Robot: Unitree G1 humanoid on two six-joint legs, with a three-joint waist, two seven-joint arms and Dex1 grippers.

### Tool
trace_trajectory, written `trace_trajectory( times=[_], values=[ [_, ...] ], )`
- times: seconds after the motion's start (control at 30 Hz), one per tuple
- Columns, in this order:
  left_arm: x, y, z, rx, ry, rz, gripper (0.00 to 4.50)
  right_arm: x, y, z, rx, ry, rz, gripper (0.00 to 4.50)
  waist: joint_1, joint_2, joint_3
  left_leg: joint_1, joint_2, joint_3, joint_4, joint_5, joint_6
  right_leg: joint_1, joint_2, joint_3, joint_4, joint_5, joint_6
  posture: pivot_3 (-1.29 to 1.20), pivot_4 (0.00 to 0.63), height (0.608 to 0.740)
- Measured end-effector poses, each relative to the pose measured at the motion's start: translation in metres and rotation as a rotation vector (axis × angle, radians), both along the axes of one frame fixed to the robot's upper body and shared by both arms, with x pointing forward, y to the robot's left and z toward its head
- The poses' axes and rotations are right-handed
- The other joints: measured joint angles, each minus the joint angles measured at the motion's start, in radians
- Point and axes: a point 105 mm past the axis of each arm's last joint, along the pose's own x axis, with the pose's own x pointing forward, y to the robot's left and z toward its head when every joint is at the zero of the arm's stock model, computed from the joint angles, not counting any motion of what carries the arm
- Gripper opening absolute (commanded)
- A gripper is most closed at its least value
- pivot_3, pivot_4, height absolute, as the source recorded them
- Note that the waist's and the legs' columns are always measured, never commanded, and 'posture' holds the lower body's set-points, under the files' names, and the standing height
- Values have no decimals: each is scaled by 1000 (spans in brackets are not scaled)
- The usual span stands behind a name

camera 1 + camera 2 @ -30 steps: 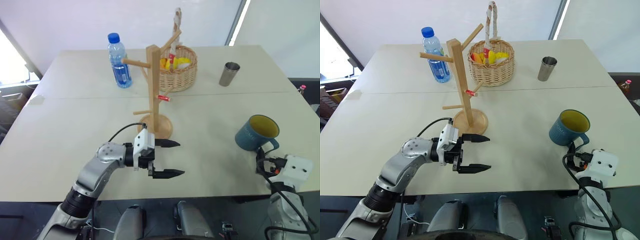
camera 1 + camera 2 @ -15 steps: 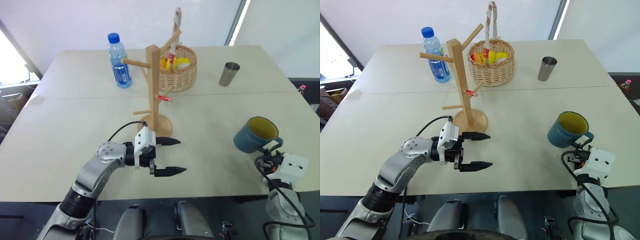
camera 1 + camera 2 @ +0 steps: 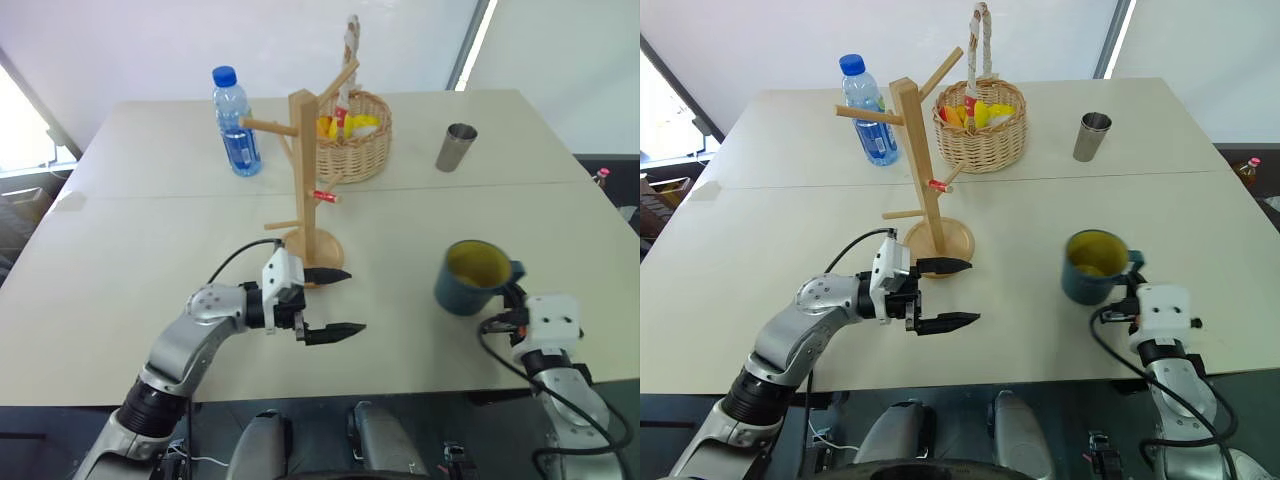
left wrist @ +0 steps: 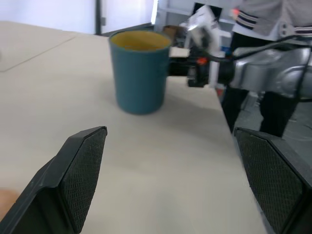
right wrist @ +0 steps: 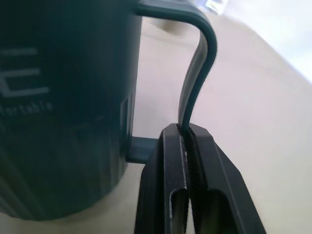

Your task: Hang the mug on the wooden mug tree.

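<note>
Where visible, beige table (image 3: 130,250) (seamed)

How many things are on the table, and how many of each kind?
Drinking cups: 2, the dusty-blue ceramic mug with a yellow inside and the small steel tumbler
Clear plastic water bottles with blue caps: 1
Woven wicker baskets: 1
Light wooden mug trees: 1
Total: 5

Surface: pale beige table (image 3: 130,260), seam across
12 o'clock: wicker basket (image 3: 358,140)
11 o'clock: water bottle (image 3: 235,122)
1 o'clock: steel tumbler (image 3: 456,147)
Centre: wooden mug tree (image 3: 310,180), disc base on table
4 o'clock: mug (image 3: 470,278), upright
</note>
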Motion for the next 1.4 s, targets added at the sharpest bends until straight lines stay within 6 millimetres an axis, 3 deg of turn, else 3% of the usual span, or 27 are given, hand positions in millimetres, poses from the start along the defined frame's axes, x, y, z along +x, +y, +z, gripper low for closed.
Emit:
trace_trajectory(
  times=[0.17,0.23,0.37,0.47,0.77,0.93,1.4],
  values=[
    [14,32,-2,-29,-30,155,4500,1,53,32,-225,-52,347,15,2,-1,1,0,0,0,1,0,0,1,0,0,0,0,0,0,150,740],
    [16,42,-2,-42,-38,191,4500,6,65,44,-256,-77,410,15,4,-2,1,0,0,0,2,0,0,1,0,0,0,0,0,0,150,740],
    [22,62,7,-80,-82,264,4500,19,91,93,-295,-199,505,15,3,-3,1,0,0,-1,2,0,0,1,-1,-1,0,0,0,0,150,740],
    [23,72,10,-91,-86,289,4500,24,103,110,-291,-220,539,15,5,-3,2,-1,0,-2,2,0,0,0,-1,-2,0,0,0,0,150,740],
    [23,90,18,-78,-89,309,4500,34,134,134,-315,-230,663,15,3,-3,2,-2,0,-1,2,0,0,0,-2,-2,-1,0,0,0,150,740],
    [22,98,22,-82,-80,310,4500,37,150,132,-338,-207,722,15,2,-3,2,-2,0,-1,1,0,0,-1,-2,-2,-1,0,0,0,150,740],
    [14,99,42,-126,-69,266,4500,59,162,131,-380,-183,711,15,1,-3,2,-2,0,-1,1,0,0,-2,-3,-2,-1,0,0,0,150,740]
  ],
)
